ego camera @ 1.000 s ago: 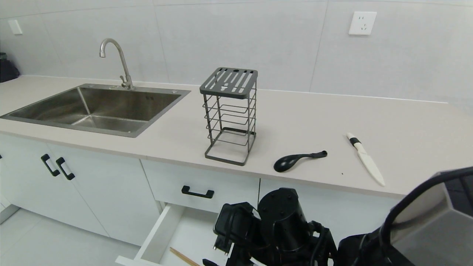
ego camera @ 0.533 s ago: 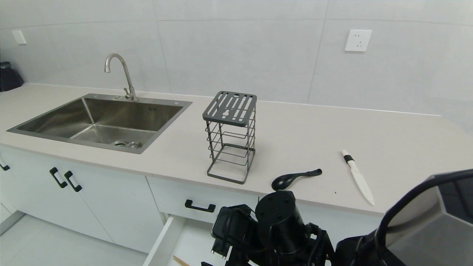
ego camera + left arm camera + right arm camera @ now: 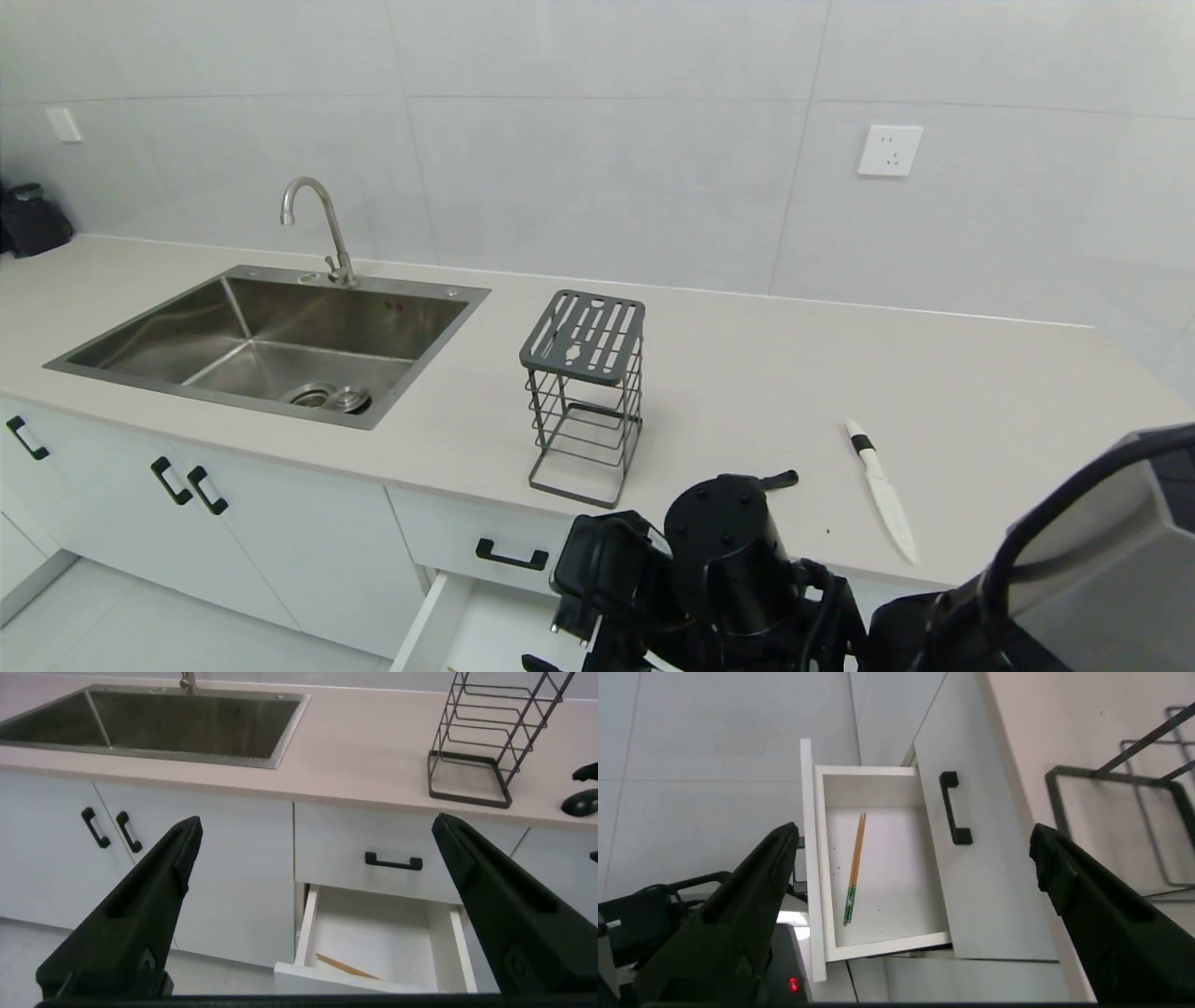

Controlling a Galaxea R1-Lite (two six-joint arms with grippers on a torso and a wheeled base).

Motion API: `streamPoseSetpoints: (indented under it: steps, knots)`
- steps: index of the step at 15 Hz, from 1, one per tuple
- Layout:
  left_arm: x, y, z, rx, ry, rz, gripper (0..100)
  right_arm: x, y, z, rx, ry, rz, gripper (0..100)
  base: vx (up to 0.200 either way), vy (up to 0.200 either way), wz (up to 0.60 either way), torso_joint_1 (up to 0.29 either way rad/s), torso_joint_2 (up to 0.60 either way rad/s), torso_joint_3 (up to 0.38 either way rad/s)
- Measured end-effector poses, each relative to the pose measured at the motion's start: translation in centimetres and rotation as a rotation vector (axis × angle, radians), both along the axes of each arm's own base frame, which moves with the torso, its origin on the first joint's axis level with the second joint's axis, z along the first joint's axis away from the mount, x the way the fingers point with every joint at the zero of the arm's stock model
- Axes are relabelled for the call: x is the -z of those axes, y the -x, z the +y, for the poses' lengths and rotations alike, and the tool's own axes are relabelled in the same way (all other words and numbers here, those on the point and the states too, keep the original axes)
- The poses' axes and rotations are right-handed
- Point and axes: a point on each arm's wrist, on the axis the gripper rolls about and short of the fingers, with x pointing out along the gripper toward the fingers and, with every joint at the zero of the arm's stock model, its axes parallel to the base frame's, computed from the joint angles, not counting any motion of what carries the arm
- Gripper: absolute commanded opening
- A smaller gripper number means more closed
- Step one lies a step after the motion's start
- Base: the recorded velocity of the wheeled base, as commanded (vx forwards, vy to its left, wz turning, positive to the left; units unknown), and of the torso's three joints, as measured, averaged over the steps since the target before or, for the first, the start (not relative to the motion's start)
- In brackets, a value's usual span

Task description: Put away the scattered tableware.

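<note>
Left wrist view: left gripper (image 3: 315, 826) is hovering before the open drawer (image 3: 392, 933), jaws spread wide; right gripper (image 3: 912, 840), jaws equally spread, is pointing down at the chopsticks (image 3: 854, 868) inside.

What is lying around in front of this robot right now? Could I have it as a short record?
Counter: knife and spoon lying loose, right of the wire rack
Sink: set in the counter, left of the rack
Drawer: pulled open below the counter, chopsticks inside
Left gripper: fingers open, holding nothing
Right gripper: fingers open, holding nothing
</note>
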Motion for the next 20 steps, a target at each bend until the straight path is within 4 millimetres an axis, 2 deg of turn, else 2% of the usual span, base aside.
streamPoseSetpoints:
  steps: [3,7,13,16,20]
  knots:
    - [0.0,0.0,0.0,0.000,0.000,-0.001,100,-0.7,-0.4,-2.0,0.043,0.003,0.020,100,0.000,0.000,0.00,0.131,-0.26,-0.124]
    - [0.0,0.0,0.0,0.000,0.000,0.000,100,-0.8,-1.6,-6.7,0.150,0.061,0.123,100,0.000,0.000,0.00,0.008,-0.01,-0.005]
    - [0.0,0.0,0.0,0.000,0.000,0.000,100,-2.0,-3.0,-11.2,0.268,0.026,0.125,100,0.000,0.000,0.00,0.000,0.00,0.000]
    - [0.0,0.0,0.0,0.000,0.000,0.000,100,-2.2,-3.6,-14.5,0.343,0.030,0.122,100,0.000,0.000,0.00,0.000,0.00,0.000]
    - [0.0,0.0,0.0,0.000,0.000,0.000,100,-2.7,-5.9,-17.4,0.424,0.003,0.096,100,0.000,0.000,0.00,0.000,0.00,0.000]
